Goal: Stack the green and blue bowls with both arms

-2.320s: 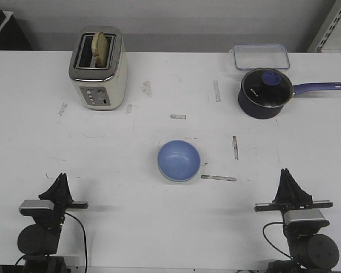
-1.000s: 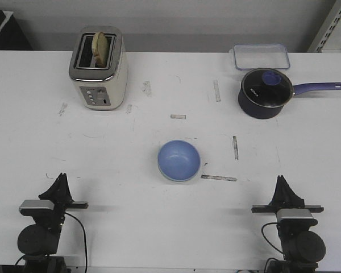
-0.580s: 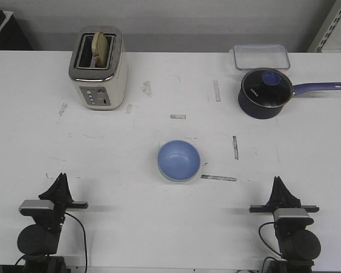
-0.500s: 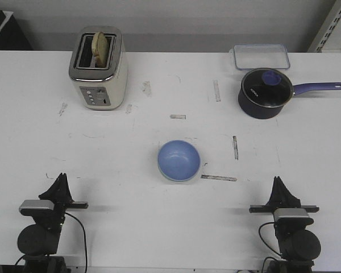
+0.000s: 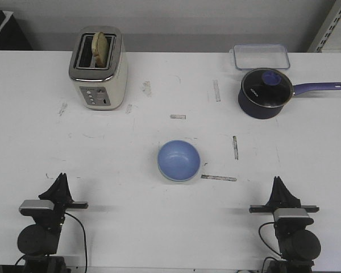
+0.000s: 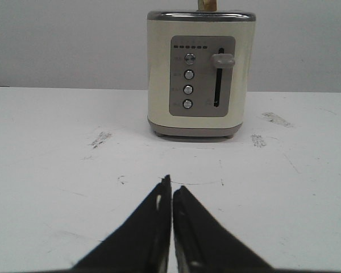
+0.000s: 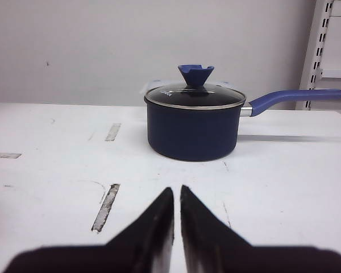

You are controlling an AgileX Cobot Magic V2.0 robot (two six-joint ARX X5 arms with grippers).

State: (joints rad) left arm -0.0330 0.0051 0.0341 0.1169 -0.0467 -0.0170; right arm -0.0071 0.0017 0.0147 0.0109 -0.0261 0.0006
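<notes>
The light blue bowl (image 5: 179, 160) sits upright in the middle of the white table (image 5: 131, 216). A thin pale rim shows under its near edge. I cannot tell whether that is the green bowl, and no green bowl shows elsewhere. My left gripper (image 5: 60, 183) is shut and empty at the near left, far from the bowl. In the left wrist view (image 6: 171, 185) its jaws meet. My right gripper (image 5: 280, 185) rests at the near right, shut and empty. In the right wrist view (image 7: 177, 190) only a thin slit shows between its jaws. Neither wrist view shows a bowl.
A cream toaster (image 5: 98, 68) with bread in it stands at the far left, straight ahead in the left wrist view (image 6: 200, 71). A dark blue saucepan (image 5: 264, 92) with a glass lid stands at the far right, also in the right wrist view (image 7: 194, 128). A clear container (image 5: 261, 56) lies behind it.
My right arm has come down and shifted slightly left near the table's front edge. The left arm and the bowl have not moved.
</notes>
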